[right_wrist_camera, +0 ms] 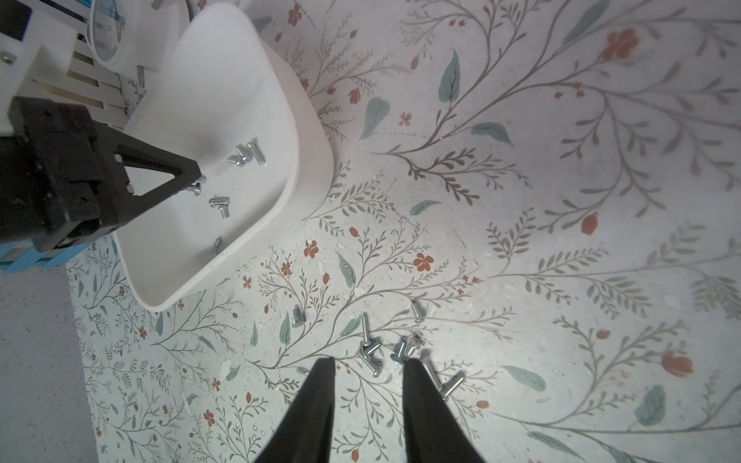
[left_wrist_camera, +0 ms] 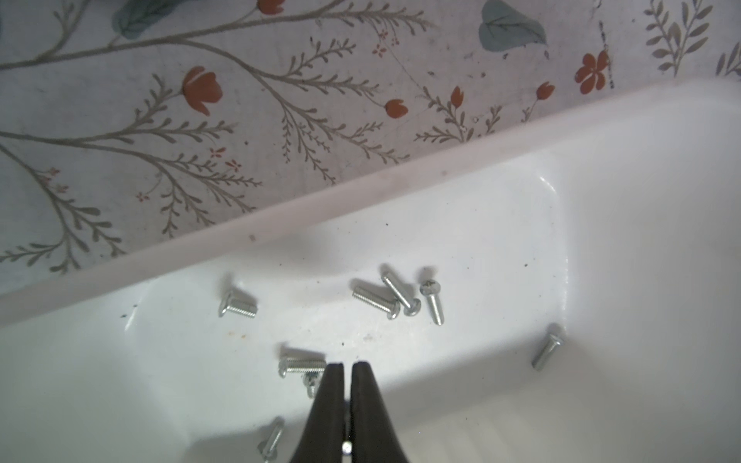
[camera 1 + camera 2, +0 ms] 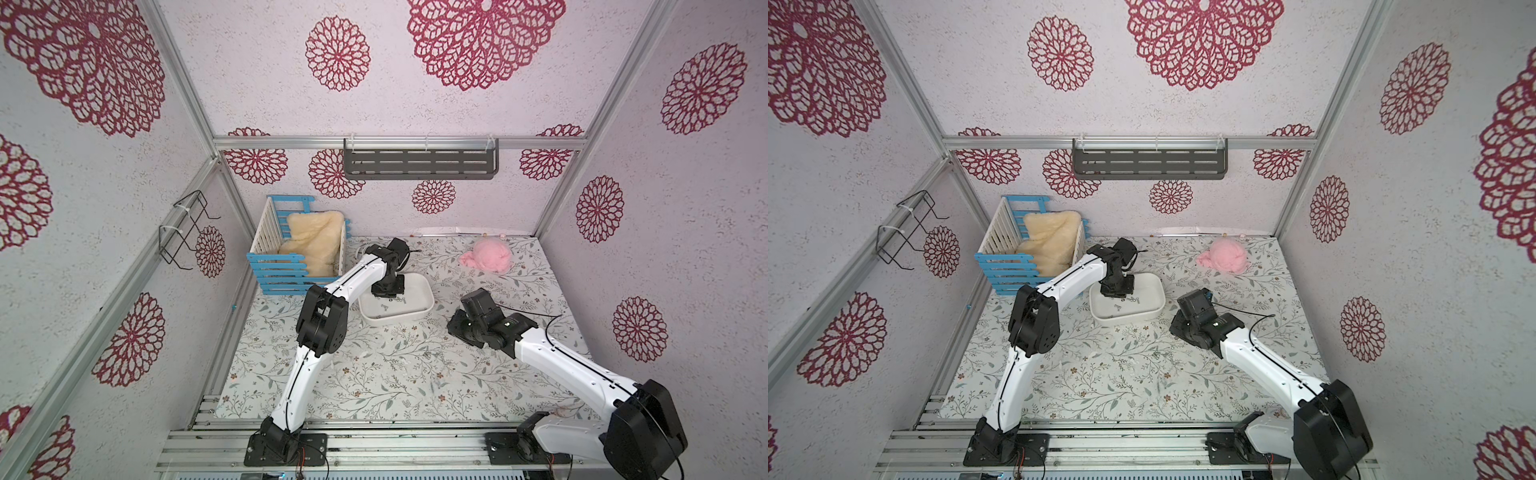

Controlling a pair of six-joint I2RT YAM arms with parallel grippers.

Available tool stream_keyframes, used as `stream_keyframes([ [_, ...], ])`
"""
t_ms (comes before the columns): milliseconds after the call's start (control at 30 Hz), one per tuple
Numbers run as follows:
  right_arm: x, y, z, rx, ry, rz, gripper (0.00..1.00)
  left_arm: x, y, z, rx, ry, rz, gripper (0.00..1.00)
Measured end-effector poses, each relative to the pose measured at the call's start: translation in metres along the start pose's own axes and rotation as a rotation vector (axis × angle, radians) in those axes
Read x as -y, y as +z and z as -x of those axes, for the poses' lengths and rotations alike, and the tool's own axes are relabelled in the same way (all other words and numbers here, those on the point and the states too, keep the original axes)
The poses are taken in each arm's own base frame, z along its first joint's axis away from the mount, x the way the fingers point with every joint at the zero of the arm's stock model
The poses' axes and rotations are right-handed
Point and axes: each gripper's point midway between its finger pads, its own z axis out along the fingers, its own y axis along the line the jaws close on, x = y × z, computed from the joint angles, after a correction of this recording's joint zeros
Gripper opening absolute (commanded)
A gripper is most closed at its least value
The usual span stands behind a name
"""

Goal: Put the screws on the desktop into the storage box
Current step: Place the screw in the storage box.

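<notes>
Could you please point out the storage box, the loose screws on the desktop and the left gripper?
storage box (image 3: 395, 320): in a top view, on its near outer wall.
loose screws (image 1: 365, 326): right wrist view, on one screw's shaft.
left gripper (image 2: 347, 365): left wrist view, midway between its fingertips.

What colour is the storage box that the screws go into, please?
The storage box is plain white, clearest in the right wrist view.

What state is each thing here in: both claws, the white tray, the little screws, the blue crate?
Shallow white plastic storage box: upright on the floral desktop.
Tiny silver metal screws in the box: lying loose.
Same screws on the desktop: scattered, not yet collected.
Left gripper: shut, tips inside the box.
Right gripper: open, above the desktop screws.
Blue-and-white slatted crate: upright, holding a cream fleece.
</notes>
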Motion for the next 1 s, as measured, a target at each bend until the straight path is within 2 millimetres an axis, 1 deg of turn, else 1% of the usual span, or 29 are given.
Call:
stream_keyframes([
  [100,-0.003,0.003,0.001,-0.003,-0.003,0.001,0.33,-0.001,0.0,-0.002,-0.008,0.006,0.004,0.11],
  [400,-0.016,0.003,0.01,0.008,-0.011,0.027,0.34,-0.003,0.0,-0.005,-0.022,0.027,0.012,0.12],
  [667,-0.021,0.0,0.014,0.019,-0.009,0.038,0.34,-0.003,0.0,-0.005,-0.022,0.038,0.012,0.13],
  [833,-0.02,-0.001,0.014,0.02,-0.009,0.036,0.34,-0.003,0.003,-0.007,-0.029,0.04,0.014,0.21],
  [867,-0.02,-0.001,0.014,0.02,-0.009,0.036,0.34,-0.004,0.005,-0.008,-0.033,0.041,0.017,0.27],
  [900,-0.02,-0.002,0.014,0.021,-0.009,0.036,0.34,-0.005,0.008,-0.009,-0.039,0.043,0.019,0.3],
  [1000,-0.02,-0.003,0.014,0.024,-0.009,0.036,0.34,-0.008,0.015,-0.016,-0.062,0.039,0.032,0.31],
])
